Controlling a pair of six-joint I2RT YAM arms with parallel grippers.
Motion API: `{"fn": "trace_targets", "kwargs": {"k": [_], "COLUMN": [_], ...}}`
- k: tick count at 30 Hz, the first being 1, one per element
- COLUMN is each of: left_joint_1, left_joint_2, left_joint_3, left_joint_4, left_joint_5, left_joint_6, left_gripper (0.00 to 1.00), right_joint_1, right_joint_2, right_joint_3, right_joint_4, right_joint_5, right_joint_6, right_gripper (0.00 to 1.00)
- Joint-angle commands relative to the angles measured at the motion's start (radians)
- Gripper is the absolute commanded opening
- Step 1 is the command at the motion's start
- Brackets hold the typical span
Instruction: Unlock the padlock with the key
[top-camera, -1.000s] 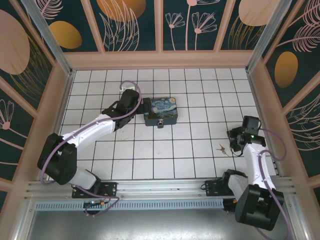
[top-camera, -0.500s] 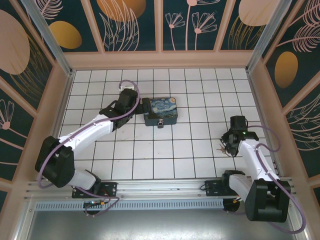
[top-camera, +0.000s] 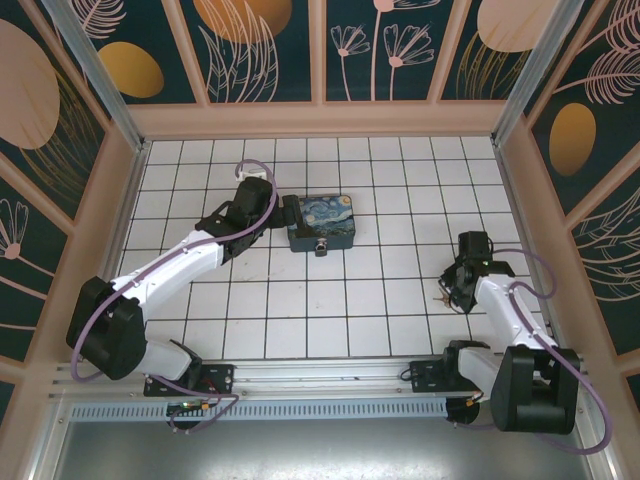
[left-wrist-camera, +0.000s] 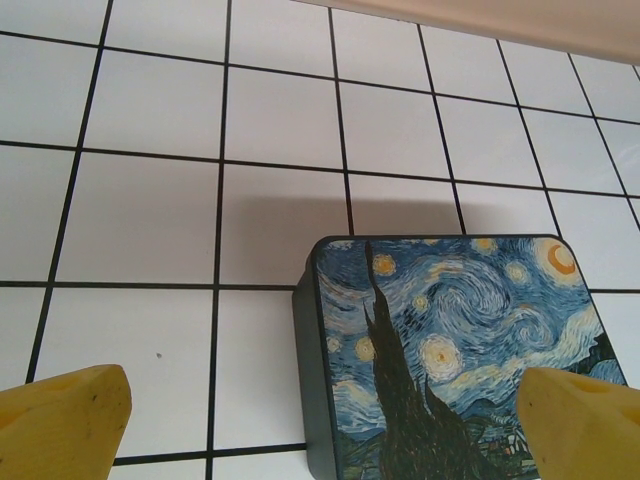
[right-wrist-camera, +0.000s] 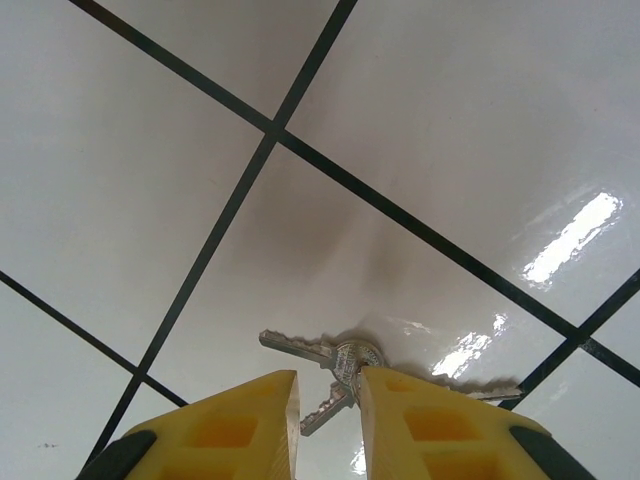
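The key (right-wrist-camera: 300, 348) is one of three silver keys fanned out on a ring, lying flat on the white tiles. My right gripper (right-wrist-camera: 328, 388) is down over them. Its yellow fingers (right-wrist-camera: 250, 425) stand a narrow gap apart with one key blade between them. The right finger touches the key heads and the left finger is clear of the blade. In the top view the key (top-camera: 438, 296) lies just left of the right gripper (top-camera: 455, 290). The small dark padlock (top-camera: 321, 246) hangs at the front of the blue painted box (top-camera: 322, 222). My left gripper (left-wrist-camera: 320, 425) is wide open over the box's left edge.
The blue swirly box (left-wrist-camera: 450, 340) sits mid-table on the tiled floor (top-camera: 380, 310). Wooden walls (top-camera: 520, 200) enclose the table on three sides, the right one close to the right arm. Open tiles lie between the box and the keys.
The right gripper moved left and down onto the keys, and its jaws narrowed around a blade. The left arm shifted only slightly beside the box.
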Motion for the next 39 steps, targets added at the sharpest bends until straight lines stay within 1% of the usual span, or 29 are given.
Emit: {"fn": "trace_targets", "kwargs": {"k": [1, 6, 17, 23, 24, 26, 30, 31, 34, 35, 38, 39], "left_joint_1": [0.001, 0.001, 0.003, 0.003, 0.003, 0.002, 0.003, 0.002, 0.002, 0.003, 0.002, 0.002], "left_joint_2": [-0.015, -0.022, -0.034, -0.039, -0.038, -0.04, -0.042, -0.043, -0.049, -0.05, -0.054, -0.055], "left_joint_3": [0.007, 0.002, -0.014, -0.021, -0.023, -0.024, -0.027, -0.027, -0.027, -0.027, -0.028, -0.027], "left_joint_4": [0.011, 0.021, 0.032, 0.041, 0.042, 0.044, 0.044, 0.044, 0.043, 0.043, 0.043, 0.043], "left_joint_5": [-0.002, -0.002, -0.014, -0.018, -0.016, -0.017, -0.014, -0.014, -0.016, -0.016, -0.017, -0.019], "left_joint_6": [0.016, 0.025, 0.043, 0.043, 0.043, 0.042, 0.041, 0.041, 0.043, 0.043, 0.043, 0.044], "left_gripper": [0.99, 0.99, 0.99, 0.99, 0.99, 0.99, 0.99, 0.99, 0.99, 0.99, 0.99, 0.99], "right_joint_1": [0.001, 0.005, 0.027, 0.048, 0.051, 0.059, 0.077, 0.083, 0.095, 0.095, 0.098, 0.098], "right_joint_2": [0.012, 0.034, 0.04, 0.05, 0.051, 0.057, 0.08, 0.088, 0.099, 0.1, 0.095, 0.095], "right_joint_3": [-0.015, -0.017, -0.034, -0.03, -0.027, -0.024, -0.018, -0.016, -0.01, -0.008, -0.005, -0.006], "right_joint_4": [-0.008, -0.01, 0.007, 0.006, 0.006, 0.007, 0.009, 0.01, 0.003, 0.0, -0.006, -0.006], "right_joint_5": [0.02, 0.027, 0.019, 0.022, 0.022, 0.022, 0.026, 0.032, 0.047, 0.05, 0.056, 0.06], "right_joint_6": [-0.008, 0.01, 0.044, 0.049, 0.047, 0.047, 0.044, 0.046, 0.049, 0.051, 0.05, 0.05], "right_gripper": [0.23, 0.27, 0.26, 0.16, 0.12, 0.12, 0.12, 0.13, 0.23, 0.24, 0.25, 0.23]}}
